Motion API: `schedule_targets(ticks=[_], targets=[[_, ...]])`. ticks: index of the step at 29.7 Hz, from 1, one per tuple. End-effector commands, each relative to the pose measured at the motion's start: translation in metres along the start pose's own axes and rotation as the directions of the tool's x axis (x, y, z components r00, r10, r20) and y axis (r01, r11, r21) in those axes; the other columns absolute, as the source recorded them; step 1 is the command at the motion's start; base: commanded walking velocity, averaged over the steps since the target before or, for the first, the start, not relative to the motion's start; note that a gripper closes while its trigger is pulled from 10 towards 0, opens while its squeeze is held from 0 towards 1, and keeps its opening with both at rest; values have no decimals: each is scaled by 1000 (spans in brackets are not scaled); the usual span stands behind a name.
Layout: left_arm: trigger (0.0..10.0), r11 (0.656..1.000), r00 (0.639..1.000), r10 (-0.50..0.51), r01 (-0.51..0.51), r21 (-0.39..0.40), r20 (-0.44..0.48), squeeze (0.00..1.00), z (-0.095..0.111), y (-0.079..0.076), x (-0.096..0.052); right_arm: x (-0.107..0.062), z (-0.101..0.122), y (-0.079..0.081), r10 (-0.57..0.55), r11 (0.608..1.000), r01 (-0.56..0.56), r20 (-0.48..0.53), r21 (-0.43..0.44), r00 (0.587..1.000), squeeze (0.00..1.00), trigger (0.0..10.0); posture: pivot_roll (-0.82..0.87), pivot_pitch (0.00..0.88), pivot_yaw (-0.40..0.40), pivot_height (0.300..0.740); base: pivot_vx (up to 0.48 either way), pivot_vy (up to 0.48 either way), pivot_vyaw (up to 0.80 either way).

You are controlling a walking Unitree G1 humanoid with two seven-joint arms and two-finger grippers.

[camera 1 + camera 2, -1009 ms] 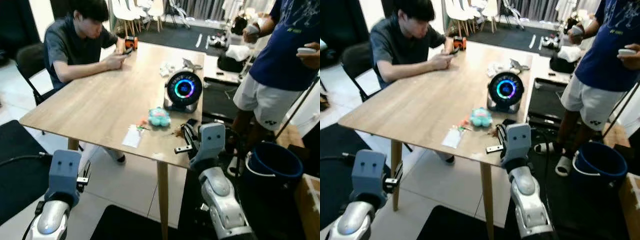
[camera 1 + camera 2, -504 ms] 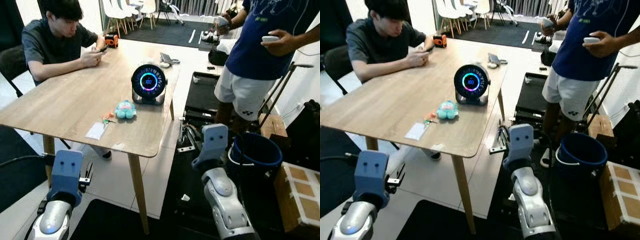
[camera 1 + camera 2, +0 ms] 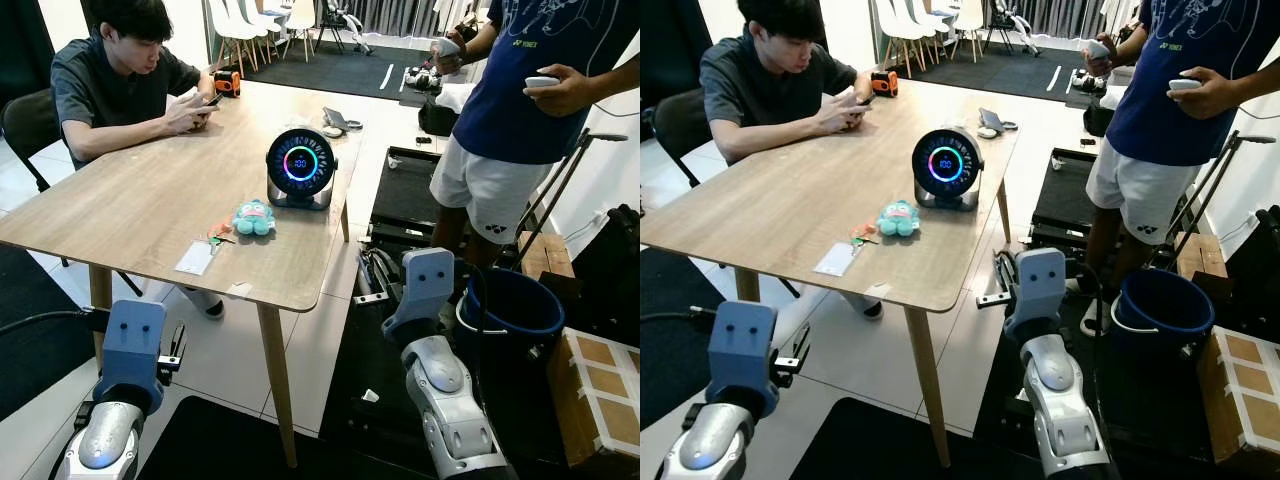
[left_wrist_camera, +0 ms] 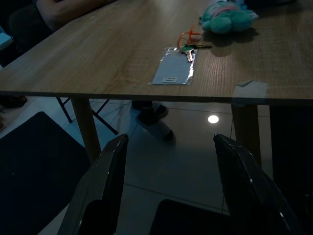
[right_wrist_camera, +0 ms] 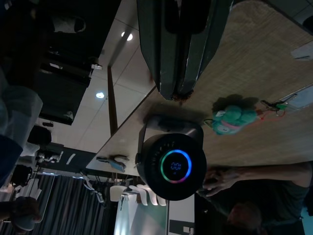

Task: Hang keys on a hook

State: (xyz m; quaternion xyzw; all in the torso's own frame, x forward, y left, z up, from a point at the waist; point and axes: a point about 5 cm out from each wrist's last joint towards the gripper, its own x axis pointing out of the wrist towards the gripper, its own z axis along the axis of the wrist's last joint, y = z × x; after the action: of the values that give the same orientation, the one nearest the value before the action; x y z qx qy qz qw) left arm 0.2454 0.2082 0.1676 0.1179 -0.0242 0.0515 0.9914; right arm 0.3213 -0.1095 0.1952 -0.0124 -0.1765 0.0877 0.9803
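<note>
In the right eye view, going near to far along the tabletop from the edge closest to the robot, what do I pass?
Clear card sleeve → keys with orange tag → teal plush toy → round gadget with the glowing ring → orange and black thing at the far edge.

A: The standing person in the navy shirt and white shorts [image 3: 510,120], far right, is cut off above the chest by the top edge.

B: The small bunch of keys with an orange tag [image 3: 862,236] is too small to count. The right gripper [image 5: 182,95] has its 2 black fingers pressed together, hiding whatever sits between them.
</note>
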Motion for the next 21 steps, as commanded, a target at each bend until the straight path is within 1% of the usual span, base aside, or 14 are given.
schedule_targets(ticks=[1, 6, 9, 13, 17, 21], targets=[[10000, 1000, 1000, -4, 4, 6, -9, 0, -2, 0, -2, -2, -1, -1, -6, 1000, 6, 5, 14, 1000, 0, 10000, 157, 134, -45, 740, 0, 0, 0], [10000, 1000, 1000, -2, 2, 10, -6, 0, -2, 0, -1, -2, -1, -1, -6, 1000, 6, 5, 14, 1000, 0, 10000, 157, 133, -44, 740, 0, 0, 0], [10000, 1000, 1000, 0, 0, 20, -3, 0, -2, 1, -1, -2, -1, -1, -6, 1000, 6, 4, 14, 1000, 0, 10000, 157, 133, -44, 740, 330, -345, 0], [10000, 1000, 1000, -1, 2, 13, -3, 0, -1, 0, -1, -2, -1, -1, -6, 1000, 6, 3, 14, 1000, 0, 10000, 158, 135, -44, 740, 330, -328, 0], [10000, 1000, 1000, 0, 0, -6, 4, 0, 0, 0, -1, -2, -2, -1, -5, 1000, 5, 0, 15, 1000, 0, 10000, 159, 136, -44, 740, 0, 0, 0], [10000, 1000, 1000, 0, 0, -9, 3, 0, 0, 0, -2, -2, -2, -1, -5, 1000, 5, -2, 15, 1000, 0, 10000, 160, 136, -44, 740, 0, 0, 0]])
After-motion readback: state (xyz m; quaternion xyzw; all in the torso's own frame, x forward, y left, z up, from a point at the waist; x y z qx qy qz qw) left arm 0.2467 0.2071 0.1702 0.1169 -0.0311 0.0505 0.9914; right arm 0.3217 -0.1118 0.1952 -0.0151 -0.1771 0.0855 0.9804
